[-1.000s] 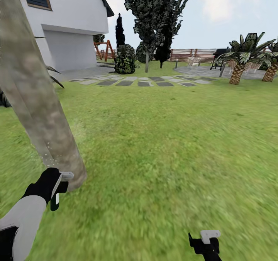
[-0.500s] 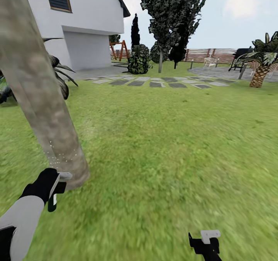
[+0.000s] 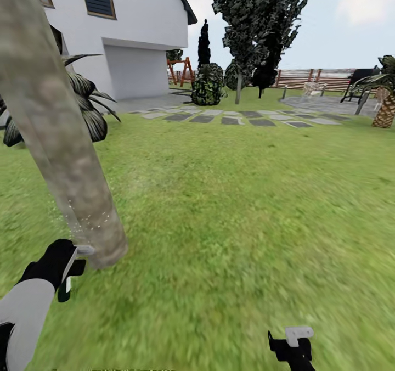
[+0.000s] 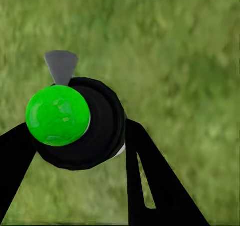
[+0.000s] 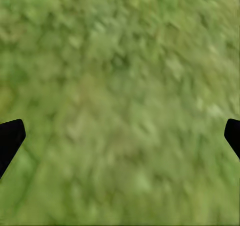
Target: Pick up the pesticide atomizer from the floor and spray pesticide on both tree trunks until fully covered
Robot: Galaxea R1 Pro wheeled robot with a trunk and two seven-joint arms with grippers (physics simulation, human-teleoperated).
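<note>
Panning left, your head camera now brings more of the house (image 3: 131,36) and a spiky plant (image 3: 90,110) into view behind the trunk (image 3: 60,151); that shift is the view's, not the garden's. Your left tool (image 3: 70,261) sits slightly lower, at about 8 o'clock in the head view, clenched on the atomizer (image 3: 74,264). In the left wrist view the bottle (image 4: 80,123) is pinched between both fingers (image 4: 150,186), green cap toward the camera, grey nozzle (image 4: 61,65) pointing away over the grass.

White droplets (image 3: 88,220) speckle the lower trunk just above the nozzle, so spraying seems under way on this tree, and only near its base. To do it well, aim the nozzle squarely at the bark rather than past its edge. The trunk leans up toward 11 o'clock, so sweep along that lean and not straight up. Raise the arm slowly and let the speckle build before moving on. The far side likely needs its own pass, so plan to circle the base.

Your right tool (image 3: 293,346) hangs at 5 o'clock, released, fingers wide apart over bare lawn (image 5: 120,105). Keep it tucked while you turn.

I cannot pick out the second tree with certainty from here; the dark ones at 12 o'clock are the thin-stemmed kind.
</note>
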